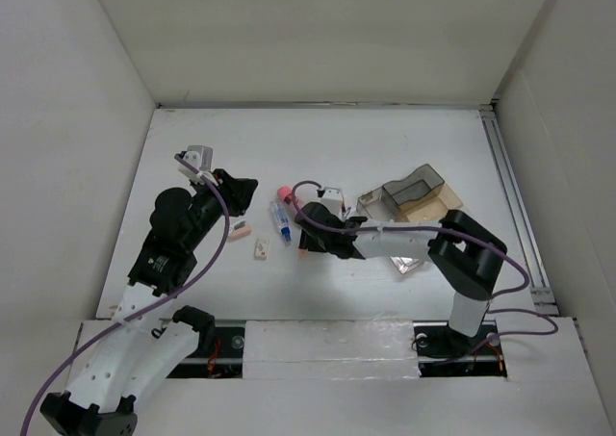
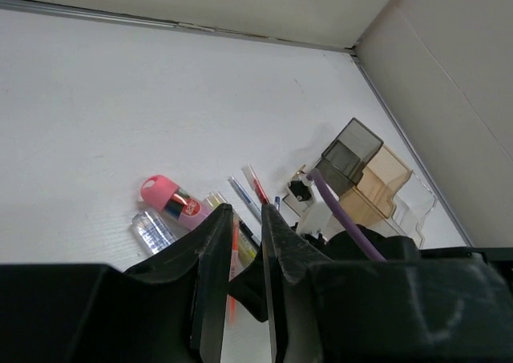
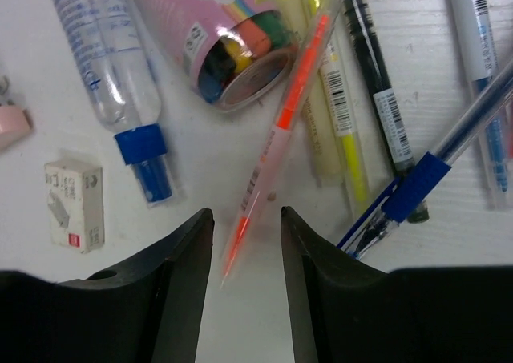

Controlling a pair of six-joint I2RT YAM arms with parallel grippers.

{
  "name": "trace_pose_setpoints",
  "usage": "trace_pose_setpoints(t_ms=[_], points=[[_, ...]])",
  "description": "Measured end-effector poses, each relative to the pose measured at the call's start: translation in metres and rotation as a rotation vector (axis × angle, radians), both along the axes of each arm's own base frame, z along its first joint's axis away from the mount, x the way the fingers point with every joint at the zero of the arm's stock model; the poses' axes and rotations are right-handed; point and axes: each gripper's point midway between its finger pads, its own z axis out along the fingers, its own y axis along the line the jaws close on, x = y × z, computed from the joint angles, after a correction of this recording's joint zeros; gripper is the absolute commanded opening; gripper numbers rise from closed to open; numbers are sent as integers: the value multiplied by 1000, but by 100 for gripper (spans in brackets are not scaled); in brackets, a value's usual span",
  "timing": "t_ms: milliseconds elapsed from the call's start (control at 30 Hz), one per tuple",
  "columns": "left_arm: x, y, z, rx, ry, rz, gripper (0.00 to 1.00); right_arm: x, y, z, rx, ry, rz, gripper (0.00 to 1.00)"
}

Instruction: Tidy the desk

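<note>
Black fingers of our right gripper [image 3: 247, 219] stand apart, straddling the tip of an orange pen [image 3: 276, 131] without clamping it. Barcodes mark the yellow pen [image 3: 345, 139] and black pen [image 3: 373, 74]; the pink tube's [image 3: 184, 18] print is unreadable. Our left gripper [image 2: 244, 215] is slightly parted, holding nothing. The desk [image 1: 385, 147], smooth matte white, lies beneath the 2 arms, its long axis running left to right in the top view.
</note>
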Motion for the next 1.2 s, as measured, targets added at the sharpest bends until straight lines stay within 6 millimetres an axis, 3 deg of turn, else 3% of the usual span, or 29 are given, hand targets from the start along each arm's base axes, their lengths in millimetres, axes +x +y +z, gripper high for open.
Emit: trace_pose_setpoints(t_ms=[133,167,300,500,600,800,900,967,1067,1200], points=[[-1,-1,1,-1,-2,-6,18,12,-4,-12,-3,13,-42,38],[-1,-1,1,-1,-2,-6,18,14,-5,-15,-6,17,-52,28],[-1,-1,1,-1,-2,-8,19,23,-4,-17,12,11,-92,4],[-2,-2,0,-2,-1,-15,19,19,-9,-12,29,10,-113,0],[-2,-2,0,-2,-1,-16,19,12,-15,20,73,-24,-117,0],[-2,-3,0,-2,-1,-21,19,14,-32,137,290,-190,-142,0],[-3,-4,0,-2,0,-26,20,23,-66,176,344,-269,-196,0],[-3,-4,1,-3,-1,-30,20,33,-99,187,334,-310,-258,0],[-3,-6,0,-3,3,-38,20,52,-158,181,287,-335,-395,0],[-2,-7,-3,-1,11,-44,20,70,-245,143,238,-321,-600,0]])
